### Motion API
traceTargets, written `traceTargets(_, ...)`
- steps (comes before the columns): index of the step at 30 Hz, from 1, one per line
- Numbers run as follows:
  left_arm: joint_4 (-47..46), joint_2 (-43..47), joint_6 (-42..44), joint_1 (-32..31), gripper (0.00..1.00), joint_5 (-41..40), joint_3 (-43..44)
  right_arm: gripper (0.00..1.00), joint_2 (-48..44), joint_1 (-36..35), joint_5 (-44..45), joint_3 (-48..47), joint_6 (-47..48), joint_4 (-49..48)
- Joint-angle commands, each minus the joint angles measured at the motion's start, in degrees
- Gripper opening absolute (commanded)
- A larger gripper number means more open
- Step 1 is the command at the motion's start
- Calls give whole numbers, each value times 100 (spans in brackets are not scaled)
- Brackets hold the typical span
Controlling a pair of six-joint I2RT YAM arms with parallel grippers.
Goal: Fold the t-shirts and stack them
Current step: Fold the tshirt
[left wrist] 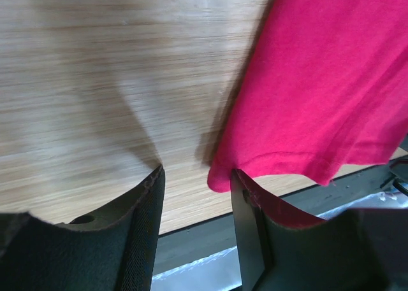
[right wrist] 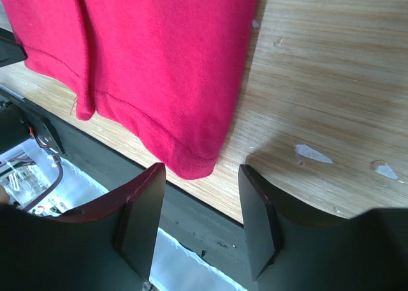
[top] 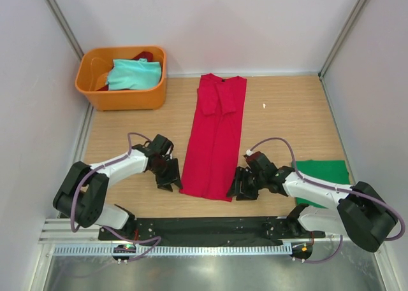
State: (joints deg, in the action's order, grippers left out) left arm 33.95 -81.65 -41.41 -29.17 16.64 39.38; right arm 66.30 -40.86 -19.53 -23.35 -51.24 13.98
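The red t-shirt (top: 213, 135) lies on the table (top: 287, 113) as a long narrow strip, sleeves turned in, collar at the far end and hem near the arms. The step in hand, I judge, is to take the two hem corners and carry them up to the collar.

The left gripper (left wrist: 196, 179) has its fingers spread apart; the left hem corner sits between them, close to one finger, not grasped. The right gripper (right wrist: 201, 173) is likewise released, with the right hem corner lying in its gap.

To do it well, each gripper should go low enough to catch all layers at the corner — the cloth is doubled there, and a shallow pinch may lift only the top layer; both should close together and rise at equal pace, so the hem keeps straight. The table's near edge is just beside the hem; the fingers should not strike it.

A folded green t-shirt (top: 324, 171) lies at the right — the place for the stack, I suppose; more cloth is in the orange basket (top: 127, 100).
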Motion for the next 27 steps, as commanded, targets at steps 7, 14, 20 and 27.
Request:
traceTargets(7, -539, -62, -218, 25, 47, 568, -149, 54, 207, -1, -42, -20, -158, 106)
traceTargets(14, -521, -44, -306, 25, 41, 612, -272, 50, 366, -1, -121, 50, -289, -105)
traceTargets(20, -600, -79, -350, 25, 35, 665, -413, 36, 602, -1, -113, 129, -351, -299)
traceTargets(27, -864, -141, -464, 25, 4, 788, -571, 4, 455, 8, 221, 165, -158, 139)
